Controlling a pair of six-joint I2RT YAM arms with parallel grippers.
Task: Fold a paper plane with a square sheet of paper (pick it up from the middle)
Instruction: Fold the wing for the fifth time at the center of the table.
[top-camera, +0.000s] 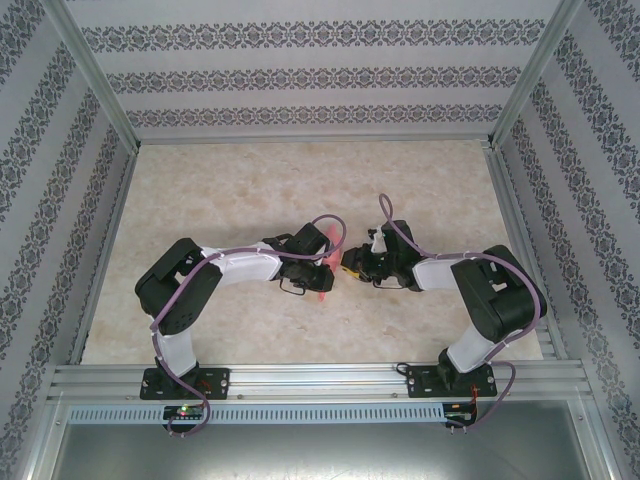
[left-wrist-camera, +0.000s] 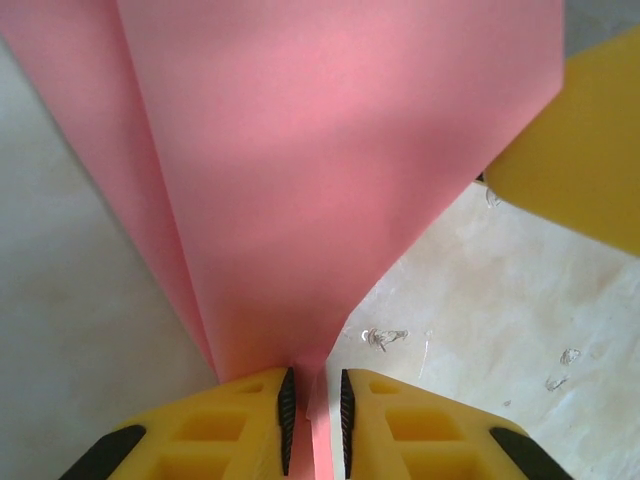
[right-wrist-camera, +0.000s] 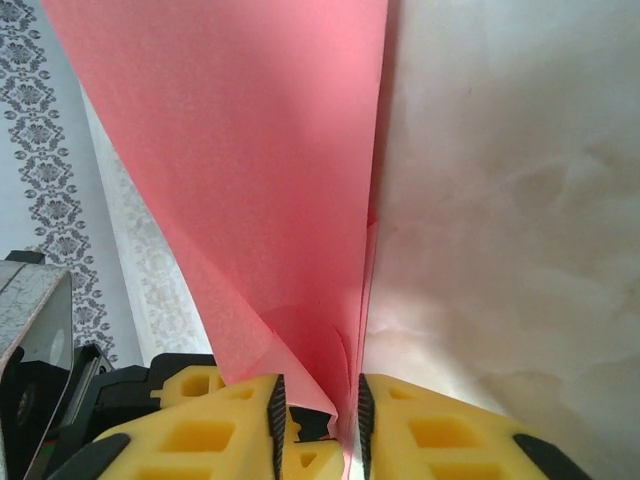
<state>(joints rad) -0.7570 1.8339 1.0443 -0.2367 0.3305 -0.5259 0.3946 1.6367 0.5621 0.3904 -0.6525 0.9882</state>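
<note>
yellow-fingered left gripper (left-wrist-camera: 317, 425) at 9 o'clock and right gripper (right-wrist-camera: 317, 425) at 3 o'clock stood slightly parted around the thin salmon-pink folded paper sheet (left-wrist-camera: 330, 150) at the centre of the table (top-camera: 200, 200), seemingly flimsy, best pinched along its crease.

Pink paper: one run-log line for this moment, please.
pink paper: folded, layered | left fingers: slightly apart around its edge | right fingers: slightly apart around its edge
</note>
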